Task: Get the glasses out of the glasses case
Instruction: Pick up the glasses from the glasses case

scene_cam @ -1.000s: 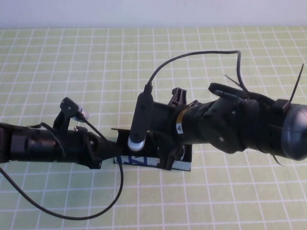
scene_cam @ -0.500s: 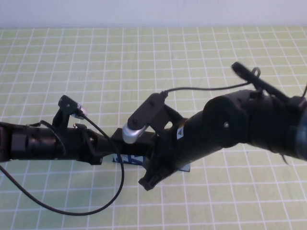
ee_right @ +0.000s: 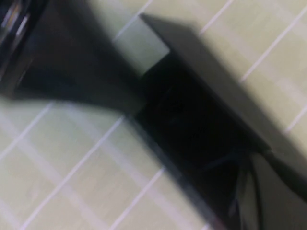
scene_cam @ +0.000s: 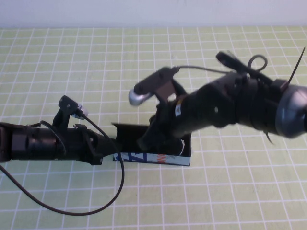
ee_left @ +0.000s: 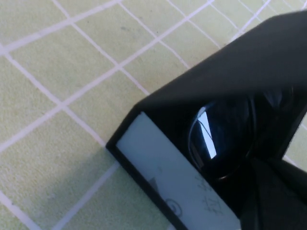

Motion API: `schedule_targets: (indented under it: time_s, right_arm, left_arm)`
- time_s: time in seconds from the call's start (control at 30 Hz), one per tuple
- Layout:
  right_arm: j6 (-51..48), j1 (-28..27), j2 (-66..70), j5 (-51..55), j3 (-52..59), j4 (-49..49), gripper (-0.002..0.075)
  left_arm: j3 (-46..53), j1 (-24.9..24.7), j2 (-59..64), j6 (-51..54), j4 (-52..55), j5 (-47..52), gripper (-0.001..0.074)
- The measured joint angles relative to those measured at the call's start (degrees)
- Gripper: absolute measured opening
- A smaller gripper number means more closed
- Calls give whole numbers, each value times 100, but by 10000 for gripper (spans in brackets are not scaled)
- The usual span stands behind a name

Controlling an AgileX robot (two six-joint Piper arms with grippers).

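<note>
The glasses case (scene_cam: 152,157) lies open mid-table, black lid up at the back, light blue printed front toward me. Inside it, the left wrist view shows a dark lens of the glasses (ee_left: 220,139) behind the blue side (ee_left: 163,167). In the high view my right arm covers most of the glasses. My right gripper (scene_cam: 145,143) reaches down into the case with its jaws shut; nothing shows whether they hold anything. The right wrist view gives the case's dark inside (ee_right: 192,124) and the mat beside it. My left gripper (scene_cam: 108,146) rests at the case's left end.
A green mat with a white grid (scene_cam: 230,191) covers the table. The left arm's black cable (scene_cam: 96,207) loops over the mat in front of the case. The right wrist's camera (scene_cam: 148,88) juts up behind the case. A white wall runs along the back.
My right gripper has moved from in front of the case back into its open inside, and its jaws have closed. The left arm and the case have stayed put.
</note>
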Motion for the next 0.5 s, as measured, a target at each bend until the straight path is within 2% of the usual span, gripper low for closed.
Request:
schedule_targets:
  time_s: [0.2, 0.5]
  right_arm:
    - [9, -398, 415, 111, -749, -13, -16]
    - [9, -538, 1209, 400, -1606, 13, -16]
  left_arm:
    - [0, 0, 0, 0, 0, 0, -4]
    - [-2, 0, 0, -12, 79, -39, -4]
